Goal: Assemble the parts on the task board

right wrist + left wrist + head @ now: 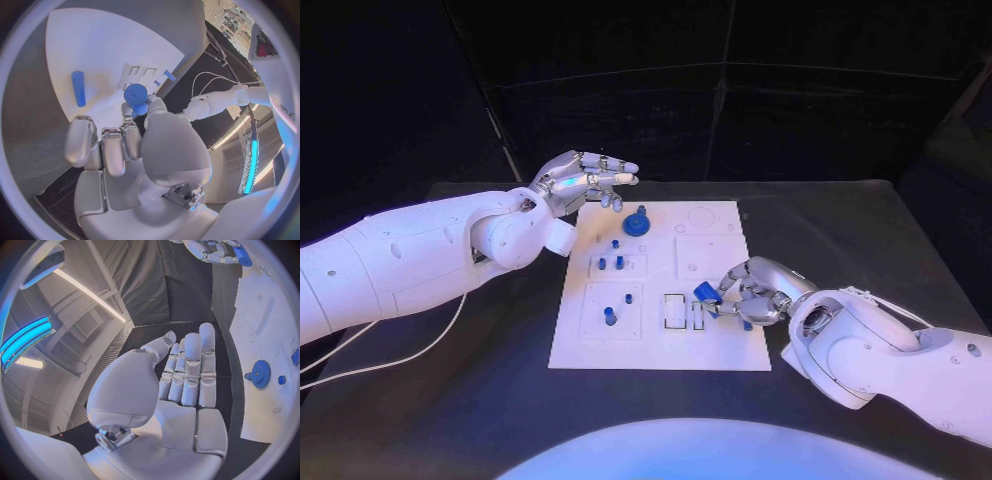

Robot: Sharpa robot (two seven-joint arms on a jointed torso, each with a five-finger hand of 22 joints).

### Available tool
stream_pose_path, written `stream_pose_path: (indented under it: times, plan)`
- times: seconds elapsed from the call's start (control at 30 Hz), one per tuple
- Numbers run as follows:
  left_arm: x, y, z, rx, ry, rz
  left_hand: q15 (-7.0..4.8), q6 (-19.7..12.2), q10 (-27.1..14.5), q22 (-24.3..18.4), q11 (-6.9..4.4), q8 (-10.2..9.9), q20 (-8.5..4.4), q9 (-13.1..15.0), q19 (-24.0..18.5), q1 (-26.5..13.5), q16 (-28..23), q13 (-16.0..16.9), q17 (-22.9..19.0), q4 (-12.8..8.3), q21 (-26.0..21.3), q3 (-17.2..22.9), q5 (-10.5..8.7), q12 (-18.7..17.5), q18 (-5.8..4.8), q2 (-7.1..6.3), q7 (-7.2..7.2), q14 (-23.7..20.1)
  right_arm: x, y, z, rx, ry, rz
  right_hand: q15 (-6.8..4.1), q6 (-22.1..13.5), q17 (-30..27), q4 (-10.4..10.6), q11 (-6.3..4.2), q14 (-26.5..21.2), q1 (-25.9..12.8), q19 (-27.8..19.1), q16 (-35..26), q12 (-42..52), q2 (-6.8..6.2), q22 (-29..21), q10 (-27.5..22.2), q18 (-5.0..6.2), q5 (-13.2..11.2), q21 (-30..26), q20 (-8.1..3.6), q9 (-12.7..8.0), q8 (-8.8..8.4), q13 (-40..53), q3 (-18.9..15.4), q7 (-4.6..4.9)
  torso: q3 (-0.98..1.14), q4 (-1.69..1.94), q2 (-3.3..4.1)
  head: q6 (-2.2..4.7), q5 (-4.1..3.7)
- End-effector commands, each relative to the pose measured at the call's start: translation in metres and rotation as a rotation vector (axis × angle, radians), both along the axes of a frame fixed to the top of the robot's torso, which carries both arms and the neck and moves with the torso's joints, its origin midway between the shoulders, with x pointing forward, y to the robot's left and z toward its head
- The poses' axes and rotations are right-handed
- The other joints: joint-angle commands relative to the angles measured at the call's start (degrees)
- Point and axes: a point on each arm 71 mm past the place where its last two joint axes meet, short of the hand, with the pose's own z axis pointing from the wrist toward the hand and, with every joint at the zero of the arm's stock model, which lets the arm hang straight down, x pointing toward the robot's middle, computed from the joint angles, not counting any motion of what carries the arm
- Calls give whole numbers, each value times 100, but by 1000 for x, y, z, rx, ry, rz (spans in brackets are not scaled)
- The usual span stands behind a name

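Holding peg (707,292) pinched in right hand (750,291); you keep it tilted over board (718,352) slot. Left hand (581,182) empty, fingers together.

Robot lab, black table (877,230), dark curtained backdrop (733,90), ceiling strip lights (28,335)
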Motion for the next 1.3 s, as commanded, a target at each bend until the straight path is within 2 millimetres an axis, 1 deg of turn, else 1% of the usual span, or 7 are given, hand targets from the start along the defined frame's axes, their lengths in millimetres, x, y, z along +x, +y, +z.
stream_pose_path:
  times: [0.03,0.17,0.23,0.9,1.17,1.23,1.3]
  plan:
    - [0,-1,2,-14,-13,-12,13,-20,-42,-6,4,23,23,-4,-35,-3,28,-4,-7,5,-30,-36,1,36,81,57,-1,-40,0,7,3,65,-8,9,-33,58,877,-24,-31,456,51,-5,17,-36,10,-3,14,-35,16,18,-53,32,15,272,1,-25,-2,-5,5,-12,26]
    - [0,-3,2,-15,-13,-16,13,-20,-42,-6,4,23,23,-4,-35,-3,28,-4,-7,5,-30,-36,1,36,81,57,-1,-40,2,18,-3,49,37,40,-32,32,871,18,-24,455,-2,-6,12,-58,31,-1,15,-37,-208,17,-55,38,13,267,-61,-17,-3,-10,0,0,36]
    - [0,-5,2,-17,-13,-20,13,-20,-42,-6,4,23,23,-4,-35,-3,28,-4,-7,5,-30,-36,1,36,81,57,-1,-40,3,22,-5,42,55,49,-32,35,871,22,-25,455,-10,-5,11,-60,41,1,18,-37,-236,18,-54,41,16,270,-71,-18,-4,17,4,-4,24]
    - [0,-15,2,-22,-11,-36,13,-25,-49,-8,5,24,23,-5,-36,-2,29,-5,-9,5,-32,-40,1,40,81,59,2,-42,14,41,-19,-6,117,18,-60,162,856,46,-64,452,-228,-15,-1,-108,91,-13,16,-33,-405,7,-72,111,108,264,-257,-71,0,34,7,-9,45]
    - [0,-14,2,-20,-9,-36,13,-25,-49,-8,5,24,23,-5,-36,-2,29,-5,-9,5,-32,-40,1,40,81,59,2,-42,18,44,-19,1,93,-1,-46,-26,709,56,-38,418,-790,-99,-79,-322,-6,-177,-103,-4,-2158,-91,-73,169,96,119,-702,-44,1,22,6,12,50]
    - [0,-14,2,-20,-8,-36,14,-30,-56,-10,7,25,23,-6,-37,-1,30,-6,-11,8,-35,-42,1,44,81,67,6,-45,18,44,-18,5,88,4,-20,-147,641,69,2,402,-993,-159,-116,-515,-153,-292,-233,13,-2395,-157,-49,165,59,-45,-707,-5,0,25,8,13,46]
    - [0,-14,1,-18,-7,-35,14,-31,-60,-11,7,26,23,-5,-37,9,31,-6,-12,6,-36,-37,2,47,81,80,5,-46,18,46,-18,8,84,12,8,-267,568,88,41,385,-1237,-232,-156,-734,-480,-437,-382,41,-2456,-239,-26,156,21,-239,-595,32,0,25,5,16,44]
